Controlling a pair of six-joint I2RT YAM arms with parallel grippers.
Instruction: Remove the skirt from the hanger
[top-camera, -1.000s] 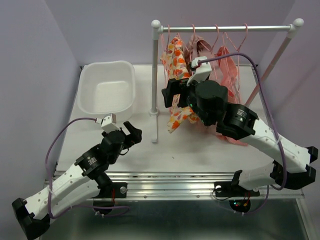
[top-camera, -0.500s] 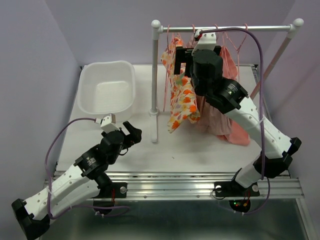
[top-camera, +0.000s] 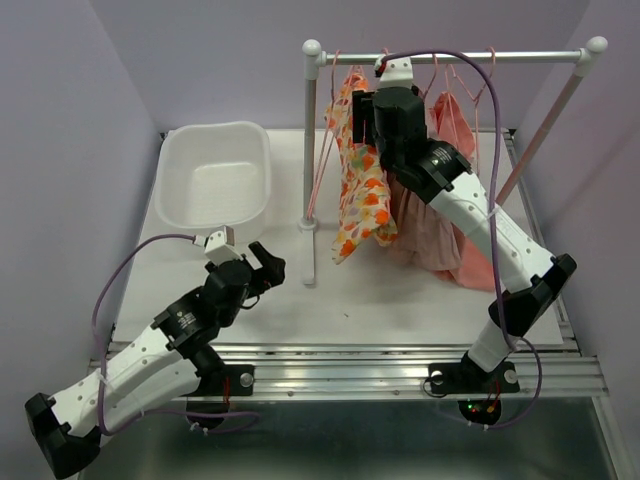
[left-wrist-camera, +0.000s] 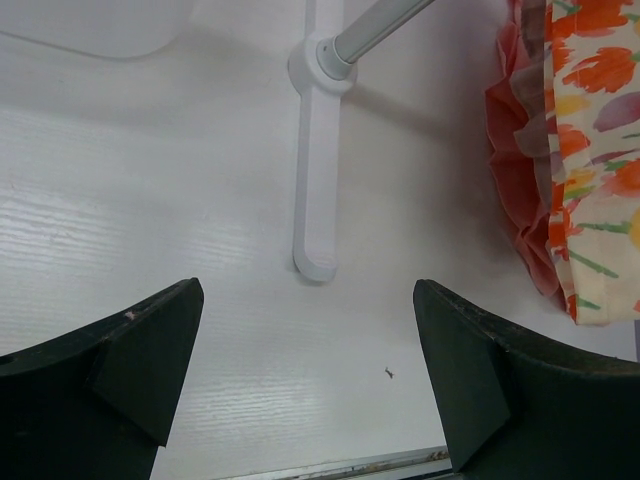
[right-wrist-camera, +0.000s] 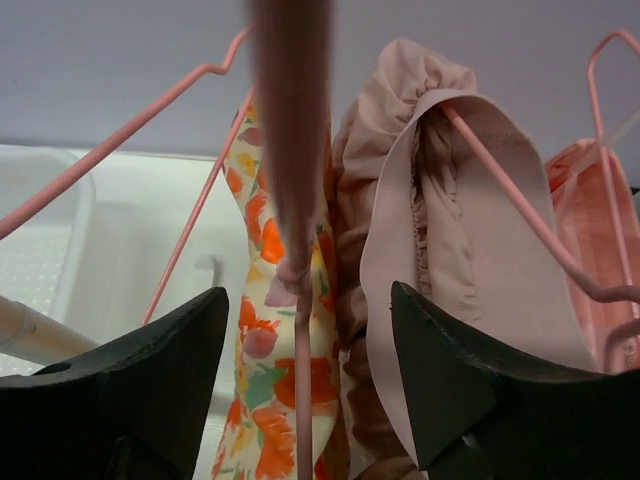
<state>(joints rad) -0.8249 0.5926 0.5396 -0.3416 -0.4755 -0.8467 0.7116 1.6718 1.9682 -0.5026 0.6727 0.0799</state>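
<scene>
A white tub (top-camera: 170, 160) sits at 10 o'clock on the table (top-camera: 400, 300) in the top view, and only its own pale floor shows inside it. The left wrist view catches no more than a corner of it.

The left gripper (top-camera: 268, 265) lies low at 7 o'clock, well apart from the clothes. Its own camera gives what the top view cannot. The two dark fingers (left-wrist-camera: 130, 370) are spread wide with nothing held. Only bare tabletop and a small dark speck (left-wrist-camera: 388, 373) lie between them, and the rack's white foot (left-wrist-camera: 315, 200) is ahead at 12 o'clock.

The clothes rack (top-camera: 450, 57) spans 12 to 2 o'clock. The flowered skirt (top-camera: 365, 195) hangs at the rail's left end, just beside the post. The left wrist view shows its hem at 3 o'clock, with ruffled salmon cloth (left-wrist-camera: 520, 170) just beside it.

The right gripper (top-camera: 358, 120) is up at the rail against the top of the skirt, and from above its opening cannot be read. The right wrist view shows its fingers (right-wrist-camera: 130, 390) standing well apart. A thin pink hanger (right-wrist-camera: 298, 350) wire rises in the gap, with the flowered cloth just beside it. Neither finger touches the wire. A blurred pinkish bar (right-wrist-camera: 290, 120) drops from 12 o'clock, close to the lens. At 2 o'clock a dusty pink garment (right-wrist-camera: 440, 250) with an elastic band hangs on its own wire.
</scene>
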